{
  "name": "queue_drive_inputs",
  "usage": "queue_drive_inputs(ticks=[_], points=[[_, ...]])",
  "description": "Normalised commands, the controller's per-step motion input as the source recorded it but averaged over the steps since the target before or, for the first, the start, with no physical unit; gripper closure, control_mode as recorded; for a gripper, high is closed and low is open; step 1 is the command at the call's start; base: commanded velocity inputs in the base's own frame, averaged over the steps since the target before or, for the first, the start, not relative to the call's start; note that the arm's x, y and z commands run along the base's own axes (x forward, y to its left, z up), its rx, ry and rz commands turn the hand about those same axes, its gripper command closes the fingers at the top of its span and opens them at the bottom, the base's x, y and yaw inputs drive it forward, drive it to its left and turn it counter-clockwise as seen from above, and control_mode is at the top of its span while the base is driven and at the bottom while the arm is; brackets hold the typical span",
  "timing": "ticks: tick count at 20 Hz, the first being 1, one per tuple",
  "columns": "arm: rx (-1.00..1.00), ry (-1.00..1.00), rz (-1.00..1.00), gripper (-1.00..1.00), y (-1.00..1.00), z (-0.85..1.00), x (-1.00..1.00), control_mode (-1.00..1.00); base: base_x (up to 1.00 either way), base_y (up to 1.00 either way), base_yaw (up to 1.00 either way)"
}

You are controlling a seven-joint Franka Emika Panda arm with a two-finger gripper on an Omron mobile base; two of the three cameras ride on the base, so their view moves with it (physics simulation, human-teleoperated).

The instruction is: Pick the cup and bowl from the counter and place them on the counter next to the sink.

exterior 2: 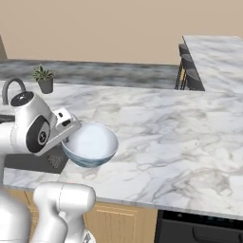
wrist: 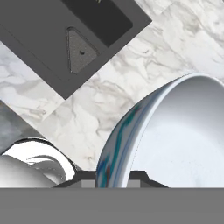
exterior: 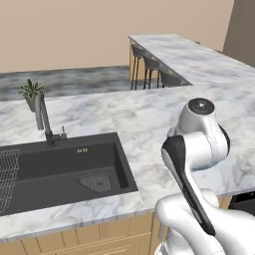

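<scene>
No readable text, labels or numbers anywhere.

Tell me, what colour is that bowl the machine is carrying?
The bowl is white inside, with blue-green streaks on its outer wall; the hand view shows it best.

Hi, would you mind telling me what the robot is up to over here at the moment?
The robot arm is holding a bowl, white inside with a blue pattern outside, by its rim in its gripper. The bowl hangs over the marble counter, just to the right of the dark sink. In the right base view its bottom looks close to the counter, though I cannot tell whether it touches. A small potted plant stands behind the tap.
</scene>
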Motion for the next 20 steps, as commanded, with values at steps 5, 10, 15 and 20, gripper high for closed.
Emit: queue_drive_inputs(ticks=[5, 10, 15, 20], points=[[0.00, 0.00, 0.08, 1.00, 0.00, -0.20, 0.09, -1.00, 0.00, 0.00, 0.00], [0.00, 0.00, 0.07, 1.00, 0.01, -0.31, 0.00, -1.00, 0.00, 0.00, 0.00], [0.00, 0.00, 0.06, 1.00, 0.06, -0.42, 0.01, -1.00, 0.00, 0.00, 0.00], [0.00, 0.00, 0.04, 1.00, 0.04, -0.22, 0.15, -1.00, 0.00, 0.00, 0.00]])
